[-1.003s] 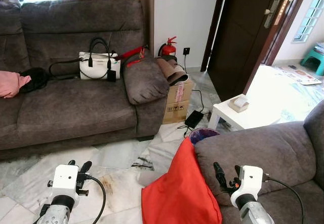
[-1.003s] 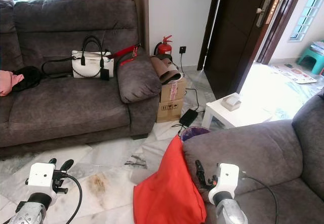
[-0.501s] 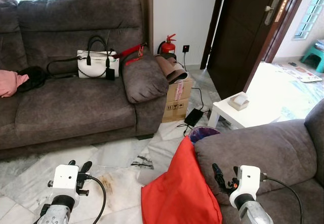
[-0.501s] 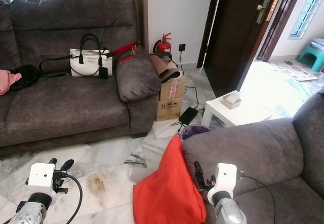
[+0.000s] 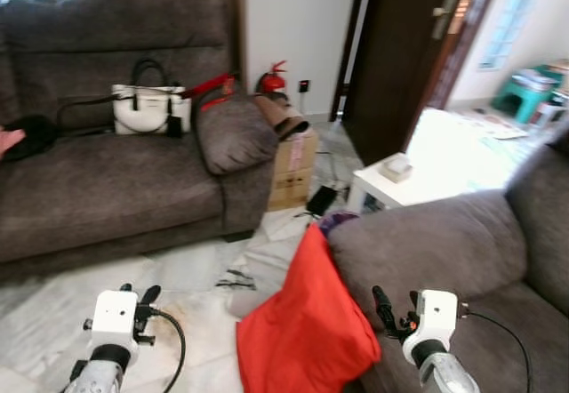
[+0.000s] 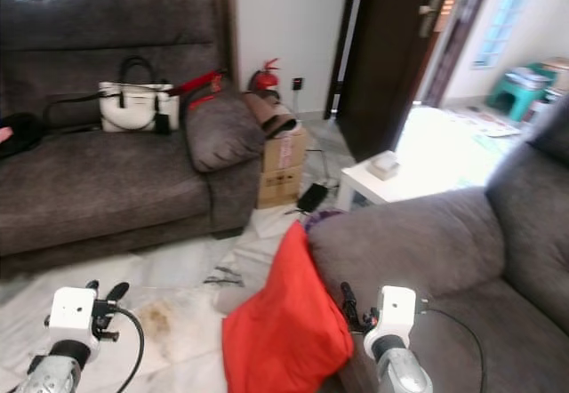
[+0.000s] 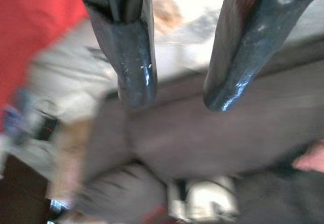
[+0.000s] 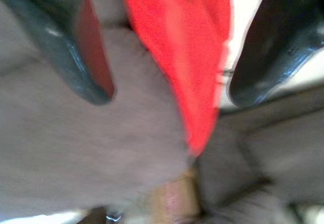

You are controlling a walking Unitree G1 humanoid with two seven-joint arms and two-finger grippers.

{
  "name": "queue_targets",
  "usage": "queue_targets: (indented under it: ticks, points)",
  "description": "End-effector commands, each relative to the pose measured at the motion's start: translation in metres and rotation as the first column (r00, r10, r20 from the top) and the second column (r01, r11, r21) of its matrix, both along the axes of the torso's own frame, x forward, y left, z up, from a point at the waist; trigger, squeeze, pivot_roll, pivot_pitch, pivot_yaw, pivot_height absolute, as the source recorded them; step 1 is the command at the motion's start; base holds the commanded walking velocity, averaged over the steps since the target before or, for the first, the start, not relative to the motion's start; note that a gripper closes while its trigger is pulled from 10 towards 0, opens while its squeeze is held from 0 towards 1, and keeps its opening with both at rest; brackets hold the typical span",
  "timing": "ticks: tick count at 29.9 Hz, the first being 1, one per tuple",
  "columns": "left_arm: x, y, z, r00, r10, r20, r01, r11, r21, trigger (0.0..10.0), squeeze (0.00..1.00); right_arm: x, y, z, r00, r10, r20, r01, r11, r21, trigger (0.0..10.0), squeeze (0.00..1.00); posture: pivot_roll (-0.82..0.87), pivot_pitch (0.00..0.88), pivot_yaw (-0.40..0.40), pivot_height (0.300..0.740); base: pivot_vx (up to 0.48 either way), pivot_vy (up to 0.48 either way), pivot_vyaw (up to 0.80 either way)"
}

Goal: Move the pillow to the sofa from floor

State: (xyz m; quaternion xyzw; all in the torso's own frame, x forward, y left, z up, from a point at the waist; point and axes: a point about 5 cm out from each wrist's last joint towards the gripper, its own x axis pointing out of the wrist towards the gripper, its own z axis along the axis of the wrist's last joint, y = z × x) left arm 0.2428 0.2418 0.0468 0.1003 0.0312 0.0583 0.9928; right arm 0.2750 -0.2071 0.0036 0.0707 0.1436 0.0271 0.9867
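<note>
Red pillow (image 5: 307, 332) just left of right hand (image 5: 392, 308)

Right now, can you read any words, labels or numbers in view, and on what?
None can be read.
Cardboard box beside the far sofa: printed marks and a pale strip, too blurred to read.
White handbag on that sofa: no legible brand.
Red pillow: plain, no text.

Grey sofa (image 5: 107, 180) (marble floor (image 5: 191, 273)), dark door (image 5: 396, 51).
</note>
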Motion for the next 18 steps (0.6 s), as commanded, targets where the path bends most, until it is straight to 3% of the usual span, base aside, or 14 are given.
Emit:
queue_targets:
  ticks: [1, 18]
  points:
    - [-0.0076, 0.0003, -0.0122, 0.998, 0.014, -0.058, -0.015, 1.0, -0.021, 10.0, 0.0, -0.0026, 0.0028, -0.0032, 1.0, 0.003, -0.013, -0.003, 1.0, 0.008, 10.0, 0.0, 0.09, 0.0, -0.036, 0.656, 0.0, 0.0, 0.0]
    - [-0.0088, 0.0012, -0.0132, 0.998, 0.021, -0.064, -0.023, 0.999, -0.023, 10.0, 0.0, -0.0024, 0.0038, -0.0064, 0.999, 0.001, -0.052, -0.001, 1.0, 0.0, 10.0, 0.0, 0.09, 0.0, -0.039, 0.651, 0.0, 0.0, 0.0]
